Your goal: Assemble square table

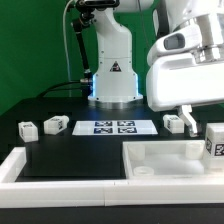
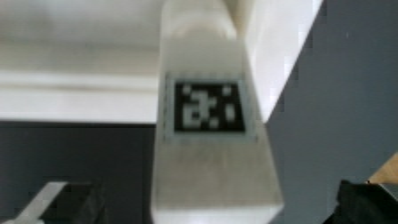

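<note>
Exterior view: top (image 1: 160, 158) at the near right of the black surface (image 1: 80, 150), rim upward, with a round socket (image 1: 143, 172) at the near-left corner. Marker board (image 1: 112, 127) flat at mid-surface in front of the arm base (image 1: 112, 85). First leg (image 1: 27, 129) and second leg (image 1: 55, 126) lying near each other toward the exterior view's left of the board; third leg (image 1: 173, 123) just to its right. Fourth leg (image 1: 213, 142) upright over the top's near right corner, tag outward, below the end effector; seating in a socket not discernible. Wrist view: fourth leg blurred, tag (image 2: 210, 105) toward the camera, set between the spread fingers (image 2: 50, 200) of the end effector (image 2: 212, 196). Gap visible on either side, so jaws wide apart and gripping nothing.
</note>
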Action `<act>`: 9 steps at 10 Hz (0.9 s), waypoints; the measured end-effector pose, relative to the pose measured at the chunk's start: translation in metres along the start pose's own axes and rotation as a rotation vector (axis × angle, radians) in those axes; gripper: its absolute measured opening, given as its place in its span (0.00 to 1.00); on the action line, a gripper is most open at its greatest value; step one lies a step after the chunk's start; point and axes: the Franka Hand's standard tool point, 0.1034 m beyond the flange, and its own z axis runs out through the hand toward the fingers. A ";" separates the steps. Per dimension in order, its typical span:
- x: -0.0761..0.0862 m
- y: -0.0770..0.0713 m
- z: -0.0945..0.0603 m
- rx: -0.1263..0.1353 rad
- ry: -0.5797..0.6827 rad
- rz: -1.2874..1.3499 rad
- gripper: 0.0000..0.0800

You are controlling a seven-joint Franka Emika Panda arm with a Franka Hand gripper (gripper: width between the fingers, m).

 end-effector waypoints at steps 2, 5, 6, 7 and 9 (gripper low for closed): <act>0.002 -0.004 -0.002 0.033 -0.131 0.010 0.81; -0.005 -0.009 -0.003 0.069 -0.310 0.022 0.81; -0.002 -0.005 -0.003 0.073 -0.349 0.034 0.81; 0.004 -0.005 0.000 0.071 -0.355 0.058 0.81; 0.001 -0.006 0.008 0.067 -0.366 0.082 0.81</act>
